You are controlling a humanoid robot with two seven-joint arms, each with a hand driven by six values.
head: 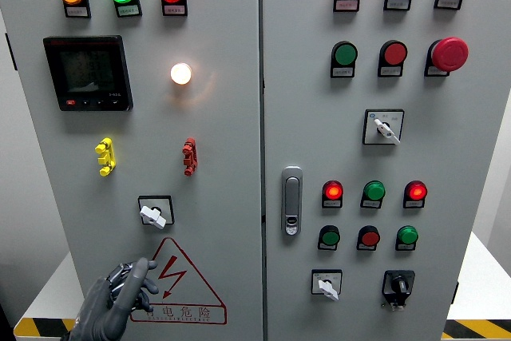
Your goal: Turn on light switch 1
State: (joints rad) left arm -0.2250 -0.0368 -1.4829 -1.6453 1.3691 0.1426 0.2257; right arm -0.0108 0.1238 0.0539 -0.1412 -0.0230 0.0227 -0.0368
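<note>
1. Now, the grey cabinet [231, 293] fills my view, its two doors split by a seam, and I judge my target to be on the left door.
2. There the hazard triangle sticker [182, 281] sits low, and my left hand [120, 297] is moving near its left edge, gloved, fingers loosely relaxed and gripping nothing, index finger raised a little.
3. I take switch 1 to be the rotary selector [154, 213] just above that sticker; no label is legible, so this is a guess.
4. Its white knob points down-right. I should rise straight up, pinch the knob between thumb and forefinger, and twist squarely.
5. I must stay clear of the yellow clip [104, 156] and red clip [189, 156] higher up.
</note>
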